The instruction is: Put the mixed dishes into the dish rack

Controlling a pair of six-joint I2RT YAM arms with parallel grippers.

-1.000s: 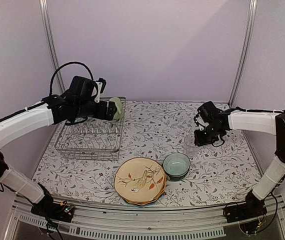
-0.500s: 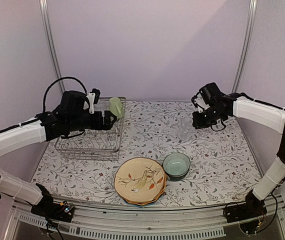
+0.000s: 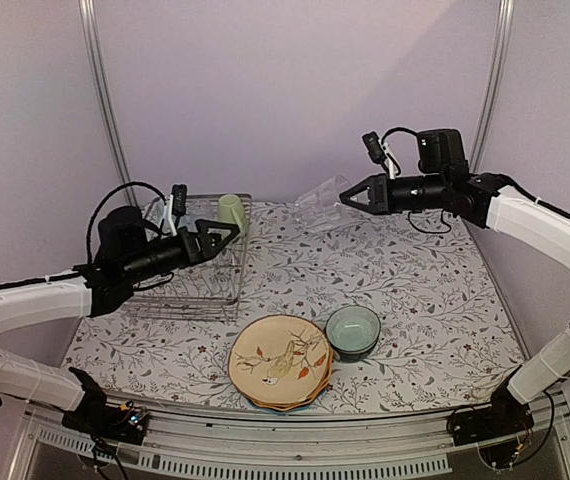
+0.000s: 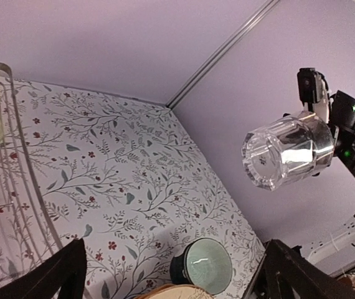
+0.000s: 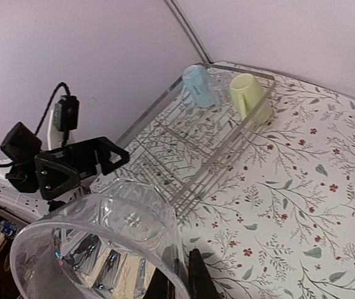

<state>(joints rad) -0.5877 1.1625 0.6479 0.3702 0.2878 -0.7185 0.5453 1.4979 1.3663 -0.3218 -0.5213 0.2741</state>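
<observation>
My right gripper (image 3: pixel 350 197) is shut on the rim of the clear glass (image 3: pixel 323 203) and holds it on its side in the air above the back of the table; the glass also shows in the right wrist view (image 5: pixel 96 243) and the left wrist view (image 4: pixel 288 157). My left gripper (image 3: pixel 220 233) is open and empty above the right side of the silver dish rack (image 3: pixel 180 275). A pale yellow-green mug (image 3: pixel 231 213) and a light blue mug (image 5: pixel 197 85) stand at the rack's far end. The tan bird-patterned plate (image 3: pixel 280 362) tops a stack at the front, beside a teal bowl (image 3: pixel 353 331).
The floral tablecloth (image 3: pixel 425 300) covers the table. Metal frame posts (image 3: pixel 100 90) stand at the back corners against purple walls. The rack's rows of tines (image 5: pixel 184 146) hold nothing but the two mugs and another clear glass.
My right gripper has lifted the glass off the table, up and to the left, and turned it sideways. My left gripper has drawn back from the yellow-green mug, which stays in the rack.
</observation>
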